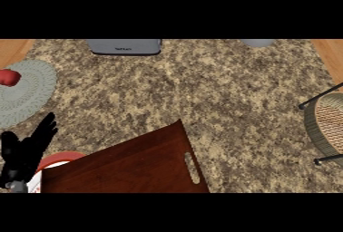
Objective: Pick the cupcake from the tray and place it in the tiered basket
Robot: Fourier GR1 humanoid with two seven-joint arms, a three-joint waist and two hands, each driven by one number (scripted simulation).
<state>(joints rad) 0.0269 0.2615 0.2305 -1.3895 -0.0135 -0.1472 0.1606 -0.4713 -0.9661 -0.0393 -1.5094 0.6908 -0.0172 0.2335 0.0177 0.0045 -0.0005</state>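
The left hand (pixel 25 152) stands at the lower left edge of the view, just left of the tray (pixel 144 163). Its fingers are straight and point upward, spread apart and holding nothing, so the hand reads as resting. The right hand does not appear in the view.

The cupcake cannot be located. No cupcake shows on the visible part of the tray, which is a dark brown wooden board with a slot handle near its right edge. The tray runs off the lower edge of the view, so part of its surface is out of sight. A red-and-white object (pixel 52 166) shows at the tray's left edge, partly behind the left hand; whether it is the cupcake, a cup or a bowl cannot be determined.

The tiered basket (pixel 326 127) is at the right edge of the view, well apart from the tray. It shows a woven floor and dark frame bars. Nothing is visible inside the portion shown.

Far left of the tray lies a round grey-green mat (pixel 26 90) with a small red item (pixel 8 77) on it. Beyond the tray, at the far edge of the counter (pixel 201 86), stands a grey appliance (pixel 124 46).

Status, judged from this layout: no step is complete. Pick, transfer and placement all remain.
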